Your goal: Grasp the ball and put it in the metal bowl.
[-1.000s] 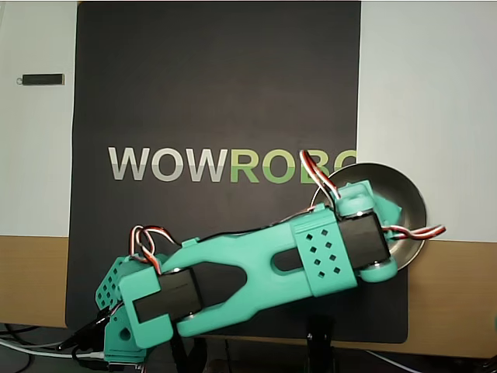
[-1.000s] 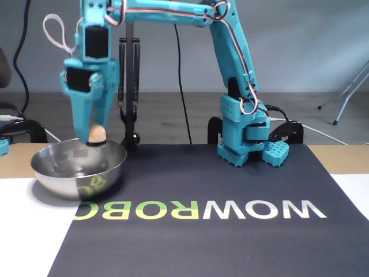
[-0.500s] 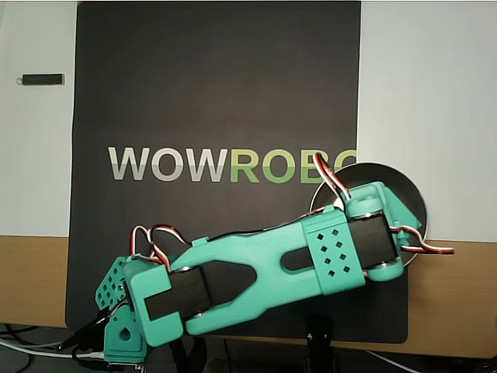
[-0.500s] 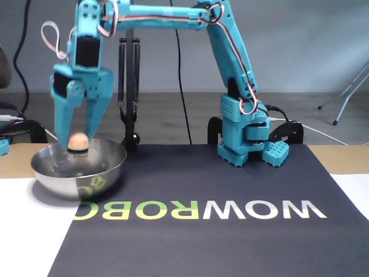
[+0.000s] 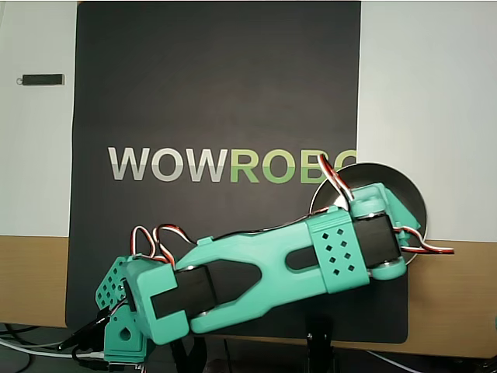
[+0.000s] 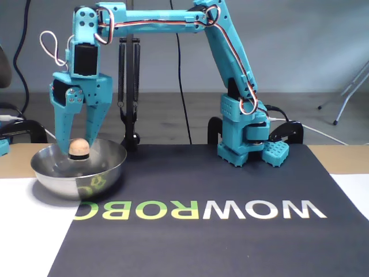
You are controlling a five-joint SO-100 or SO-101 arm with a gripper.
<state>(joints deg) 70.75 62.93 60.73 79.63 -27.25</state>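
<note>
Black mat (image 6: 219,190), "WOWROBO" lettering: beneath and beside the pincer.
Metal bowl (image 6: 106,167) (image 5: 411,194): directly under the pincer.
Pincer (image 6: 75,141): fingers spread, tips at the bowl's rim.
Ball (image 6: 78,148): between the spread fingers, inside the bowl; contact unclear.

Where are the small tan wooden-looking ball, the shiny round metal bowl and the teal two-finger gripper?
small tan ball (image 6: 78,148), fixed view, on its rounded front.
shiny round metal bowl (image 6: 92,179), fixed view, on its outer front wall.
teal two-finger gripper (image 6: 75,151), fixed view, midway between its spread fingertips, above the bowl.
</note>
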